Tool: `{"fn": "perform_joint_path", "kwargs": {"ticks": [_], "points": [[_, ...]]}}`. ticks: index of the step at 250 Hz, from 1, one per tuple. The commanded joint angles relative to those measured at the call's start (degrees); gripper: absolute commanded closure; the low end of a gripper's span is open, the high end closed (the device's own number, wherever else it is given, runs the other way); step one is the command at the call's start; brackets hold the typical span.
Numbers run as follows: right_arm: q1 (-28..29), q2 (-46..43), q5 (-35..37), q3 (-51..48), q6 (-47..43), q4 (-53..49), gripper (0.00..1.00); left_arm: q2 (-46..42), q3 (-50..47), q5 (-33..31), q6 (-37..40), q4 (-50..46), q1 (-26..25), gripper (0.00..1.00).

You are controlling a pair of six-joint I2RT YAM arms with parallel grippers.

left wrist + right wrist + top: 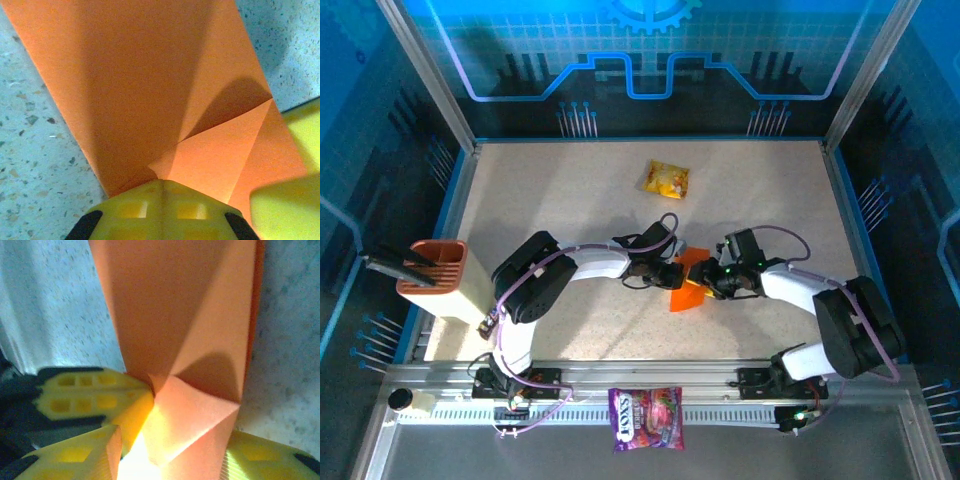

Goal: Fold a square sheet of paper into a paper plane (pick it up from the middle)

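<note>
We saw a speckled beige table carrying two arms, the left arm and the right arm, both reaching in to its middle. A tan ribbed holder stood at the left edge. A purple printed bag lay on the near rail, and a glossy yellow-orange snack packet lay well apart toward the far side.

Between the two wrists sat the thin matte bright-orange sheet of paper, partly folded, with a corner flap turned over. The left gripper was clamped together on one edge of it. The right gripper had its yellow fingers apart with the folded end between them; we could not tell whether they pressed it.
</note>
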Motion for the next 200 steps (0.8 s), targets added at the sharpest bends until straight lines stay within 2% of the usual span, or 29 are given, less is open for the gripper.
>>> {"fn": "perform_joint_path", "kwargs": {"ticks": [1,35,143,200], "points": [[-2.49,2.29,-4.72,1.21,-3.10,3.77,0.55,-0.60,-2.16,1.20,-1.32,-2.55,-0.04,1.00],[-4.65,4.25,-6.93,0.92,-4.73,5.38,0.65,-0.95,-2.22,1.30,-1.80,-2.19,0.00,1.00],[-9.08,6.75,-10.34,-1.11,-9.09,7.89,0.88,-2.58,-1.91,4.09,-1.75,-1.76,1.76,0.98],[-9.98,6.26,-11.95,-0.58,-9.47,8.11,0.95,-4.27,-2.45,5.83,-2.01,-0.86,2.69,0.92]]}}
